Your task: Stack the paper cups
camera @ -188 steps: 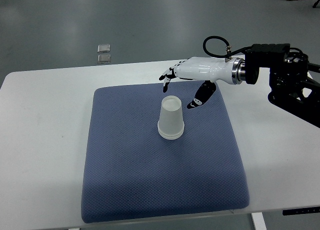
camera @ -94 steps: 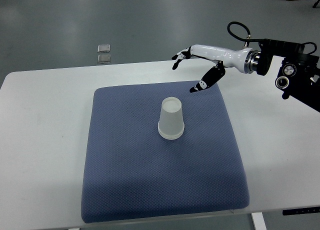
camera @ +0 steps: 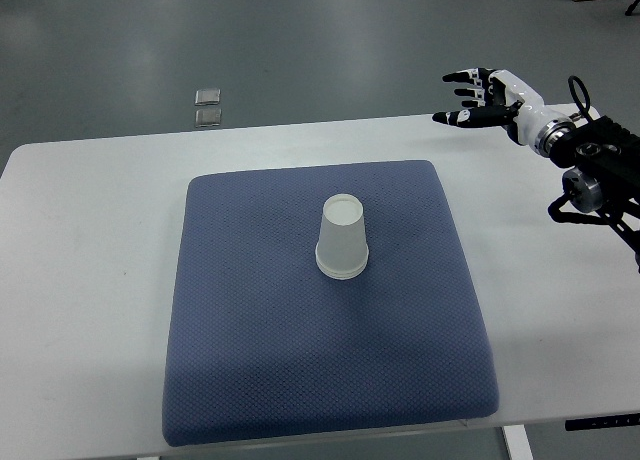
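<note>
Pulled back from over the pad's far edge, my right hand [camera: 487,98] now hangs over the table's [camera: 90,280] far edge, well clear of the cups.

I see its fingers [camera: 462,77] spread wide, holding nothing. Upside-down paper cups [camera: 342,238] sit near the centre of the blue pad [camera: 300,380]; from the doubled rim I think it is a stack, though I cannot count them. Two small square objects [camera: 208,106] lie on the floor beyond the far edge.
</note>
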You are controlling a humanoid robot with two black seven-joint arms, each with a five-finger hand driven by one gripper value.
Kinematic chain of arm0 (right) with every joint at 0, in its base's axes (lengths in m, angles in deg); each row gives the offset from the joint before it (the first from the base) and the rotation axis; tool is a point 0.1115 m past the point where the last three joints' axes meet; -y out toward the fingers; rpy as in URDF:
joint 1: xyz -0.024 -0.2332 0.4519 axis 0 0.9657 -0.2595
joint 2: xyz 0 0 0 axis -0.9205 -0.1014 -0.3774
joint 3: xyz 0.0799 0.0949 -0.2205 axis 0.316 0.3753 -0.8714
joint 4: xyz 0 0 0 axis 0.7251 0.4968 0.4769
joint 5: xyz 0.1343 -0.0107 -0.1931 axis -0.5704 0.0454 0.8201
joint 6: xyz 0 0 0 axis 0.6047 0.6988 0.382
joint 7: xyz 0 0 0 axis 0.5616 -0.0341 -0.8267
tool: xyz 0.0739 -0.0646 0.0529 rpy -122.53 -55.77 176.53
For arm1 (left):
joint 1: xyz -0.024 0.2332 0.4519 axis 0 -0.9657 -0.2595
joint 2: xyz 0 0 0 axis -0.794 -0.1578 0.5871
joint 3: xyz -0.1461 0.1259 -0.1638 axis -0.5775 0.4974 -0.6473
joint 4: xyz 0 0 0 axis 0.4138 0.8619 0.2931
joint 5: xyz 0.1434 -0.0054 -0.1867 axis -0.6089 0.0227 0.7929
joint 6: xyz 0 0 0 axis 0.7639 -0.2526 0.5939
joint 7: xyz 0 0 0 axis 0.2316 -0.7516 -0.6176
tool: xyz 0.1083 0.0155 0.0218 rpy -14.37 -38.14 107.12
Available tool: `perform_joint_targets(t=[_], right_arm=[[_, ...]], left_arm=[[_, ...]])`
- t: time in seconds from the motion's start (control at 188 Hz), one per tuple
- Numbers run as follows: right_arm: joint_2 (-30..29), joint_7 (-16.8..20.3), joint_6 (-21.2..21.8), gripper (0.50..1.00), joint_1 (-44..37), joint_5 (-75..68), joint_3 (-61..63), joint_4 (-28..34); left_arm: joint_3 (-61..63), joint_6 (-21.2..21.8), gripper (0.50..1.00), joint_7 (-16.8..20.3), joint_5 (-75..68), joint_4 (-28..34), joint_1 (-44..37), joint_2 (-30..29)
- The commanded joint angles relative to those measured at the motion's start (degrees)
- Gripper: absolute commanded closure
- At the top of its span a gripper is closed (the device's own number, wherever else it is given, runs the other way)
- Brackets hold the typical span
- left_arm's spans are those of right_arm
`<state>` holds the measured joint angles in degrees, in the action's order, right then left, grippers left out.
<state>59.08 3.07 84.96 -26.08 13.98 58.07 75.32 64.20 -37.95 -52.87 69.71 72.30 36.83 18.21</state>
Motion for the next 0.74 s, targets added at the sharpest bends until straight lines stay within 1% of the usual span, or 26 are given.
perform_joint_targets(t=[0.0,0.107,0.208,0.309,0.368,0.735], right_arm=[[-1.6,0.5,-3.3,0.599,1.2,-6.5,1.9,-0.2],[-3.5,0.5,-6.3,0.599,2.9,-8.0,3.9,-0.2],[-5.6,0.5,-8.1,0.599,4.1,-8.1,7.4,-0.2],[-7.4,0.5,-8.3,0.597,5.3,-8.1,10.9,-0.1],[-8.3,0.0,-8.3,0.583,5.8,-8.0,11.4,-0.1],[-8.9,-0.2,-8.2,0.583,7.2,-7.2,11.3,0.0]], left_arm=[[0.0,0.0,0.5,0.0,0.0,0.0,0.0,0.0],[0.0,0.0,0.5,0.0,0.0,0.0,0.0,0.0],[0.0,0.0,0.5,0.0,0.0,0.0,0.0,0.0],[-0.1,0.0,0.5,0.0,0.0,0.0,0.0,0.0],[0.0,0.0,0.5,0.0,0.0,0.0,0.0,0.0],[-0.1,-0.1,0.5,0.0,0.0,0.0,0.0,0.0]])
